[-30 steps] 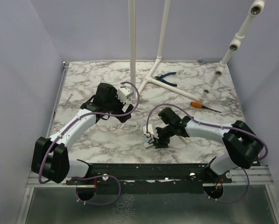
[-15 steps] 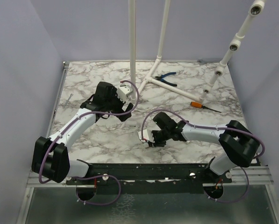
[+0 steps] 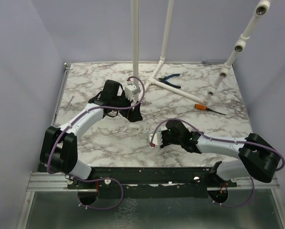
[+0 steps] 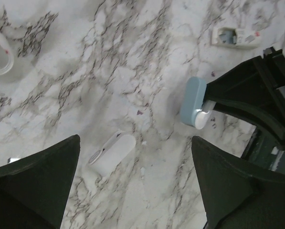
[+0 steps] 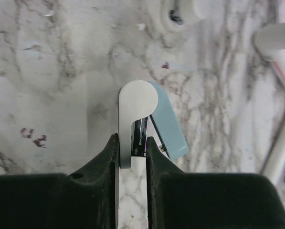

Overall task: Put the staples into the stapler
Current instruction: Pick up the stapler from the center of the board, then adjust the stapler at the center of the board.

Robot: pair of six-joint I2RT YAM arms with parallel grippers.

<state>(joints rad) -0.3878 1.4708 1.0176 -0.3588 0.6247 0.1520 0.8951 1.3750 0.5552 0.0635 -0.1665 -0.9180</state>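
The stapler (image 5: 132, 102) has a white base and a pale blue-green lid (image 5: 168, 121) swung open to the right, with its silvery metal channel showing. My right gripper (image 5: 131, 143) is shut on the base and channel, one finger on each side. From above, the stapler (image 3: 153, 139) is at the near middle of the table, at the tip of the right gripper (image 3: 159, 140). My left gripper (image 3: 135, 117) hangs open just behind it with nothing between its fingers (image 4: 47, 181); the stapler (image 4: 192, 101) shows at the right of the left wrist view. Staples do not show plainly.
A small white rounded piece (image 4: 111, 152) lies on the marble under the left gripper. A small white open box (image 4: 235, 37) lies further off. Blue-handled pliers (image 3: 170, 80), an orange-handled screwdriver (image 3: 202, 107) and a white pipe frame (image 3: 156, 81) are at the back.
The right gripper's jaws have closed onto the stapler, and its arm has shifted toward the near edge. The left arm has swung its open gripper rightward toward the middle.
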